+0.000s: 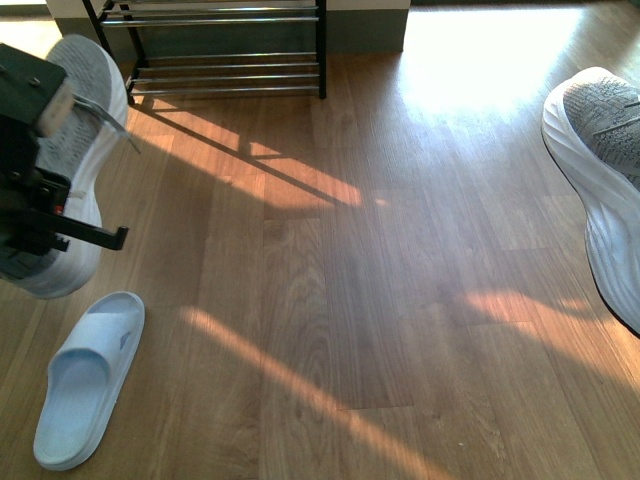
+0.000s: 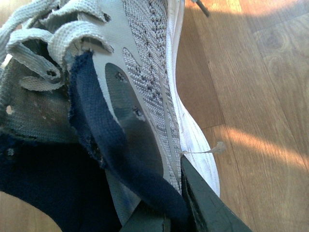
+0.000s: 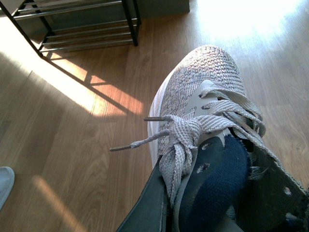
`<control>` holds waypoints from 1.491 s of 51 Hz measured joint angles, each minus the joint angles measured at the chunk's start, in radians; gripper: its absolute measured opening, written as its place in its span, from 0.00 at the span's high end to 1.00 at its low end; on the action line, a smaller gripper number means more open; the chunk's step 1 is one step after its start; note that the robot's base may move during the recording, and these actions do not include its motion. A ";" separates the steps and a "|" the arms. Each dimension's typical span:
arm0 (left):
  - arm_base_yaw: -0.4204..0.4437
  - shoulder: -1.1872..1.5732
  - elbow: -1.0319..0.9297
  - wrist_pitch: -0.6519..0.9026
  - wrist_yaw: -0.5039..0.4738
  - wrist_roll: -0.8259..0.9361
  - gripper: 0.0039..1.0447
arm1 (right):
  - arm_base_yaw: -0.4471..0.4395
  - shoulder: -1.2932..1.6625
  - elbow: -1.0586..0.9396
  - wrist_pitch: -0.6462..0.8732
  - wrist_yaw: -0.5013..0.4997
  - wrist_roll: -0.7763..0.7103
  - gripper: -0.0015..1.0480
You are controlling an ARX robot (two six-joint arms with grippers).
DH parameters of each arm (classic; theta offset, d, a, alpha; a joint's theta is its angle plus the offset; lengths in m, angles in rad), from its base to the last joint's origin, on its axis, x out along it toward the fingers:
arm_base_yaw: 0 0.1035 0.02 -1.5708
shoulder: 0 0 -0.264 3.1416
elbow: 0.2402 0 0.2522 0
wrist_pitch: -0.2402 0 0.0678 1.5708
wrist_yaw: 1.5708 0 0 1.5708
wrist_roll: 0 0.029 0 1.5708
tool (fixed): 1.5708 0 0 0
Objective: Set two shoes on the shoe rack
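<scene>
Aloft, left grey knit lace-up sneaker [image 1: 85, 70] and right sneaker [image 1: 600, 120], well short of the black rod-shelved shoe rack [image 1: 225, 75].
Both my jaws pinch only soft navy collars; a swing could slip either, I judge.

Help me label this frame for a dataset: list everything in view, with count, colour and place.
Sneakers: two, grey knit with white soles and navy collars; left sneaker at the front view's left edge, right sneaker at its right edge.
Slide sandal: one, pale blue, flat on the floor, near left, below the left sneaker.
Shoe rack: one, black uprights with silver rods, far left at the back; no shoes on the visible shelves.
Floor: one, brown wood planks crossed by sunlit stripes.
Grippers: two, dark; left gripper shut on the left sneaker's collar, right gripper shut on the right sneaker's collar.
</scene>
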 joint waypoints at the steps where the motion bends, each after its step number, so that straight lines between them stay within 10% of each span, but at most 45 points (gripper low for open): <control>1: -0.002 -0.036 -0.017 -0.010 -0.001 0.005 0.99 | 0.000 0.000 0.000 0.000 0.000 0.000 0.99; 21: -0.117 -0.782 -0.236 -0.326 -0.199 0.066 0.99 | 0.000 0.000 0.000 0.000 0.000 0.000 0.99; 76: -0.117 -0.789 -0.239 -0.328 -0.206 0.071 0.99 | 0.004 0.000 0.000 0.000 -0.004 0.000 0.99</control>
